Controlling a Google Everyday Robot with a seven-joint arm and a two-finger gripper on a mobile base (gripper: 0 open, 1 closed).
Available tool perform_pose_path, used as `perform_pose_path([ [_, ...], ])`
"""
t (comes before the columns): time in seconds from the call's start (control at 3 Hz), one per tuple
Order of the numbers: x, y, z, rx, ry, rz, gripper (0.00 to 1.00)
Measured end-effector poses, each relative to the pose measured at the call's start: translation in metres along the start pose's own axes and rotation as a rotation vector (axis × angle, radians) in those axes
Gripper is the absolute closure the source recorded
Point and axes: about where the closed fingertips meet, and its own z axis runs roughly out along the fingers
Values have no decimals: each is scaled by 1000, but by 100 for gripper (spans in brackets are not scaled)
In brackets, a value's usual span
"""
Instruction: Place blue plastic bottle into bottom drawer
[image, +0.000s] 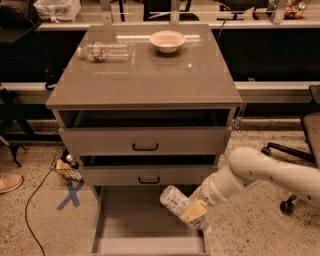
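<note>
The bottom drawer stands pulled out, and its right wall is the hazard: let go this near the edge, the load could clip it and tumble onto the floor. The arm reaches in low from the right, its pincer clenched on the blue plastic bottle, which is tilted above the drawer's right side.

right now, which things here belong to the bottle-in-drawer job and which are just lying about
Job: blue plastic bottle, gripped in the claw; open bottom drawer below it.
Lying about: clear bottle and white bowl on the cabinet top.
</note>
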Motion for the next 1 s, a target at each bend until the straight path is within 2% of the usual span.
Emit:
perform_pose_path([
  [0.33, 31, -11, 78, -19, -91, 141, 100],
  [0.67, 41, -21, 105, -6, -115, 179, 100],
  [1.0, 43, -23, 110, -3, -115, 187, 100],
])
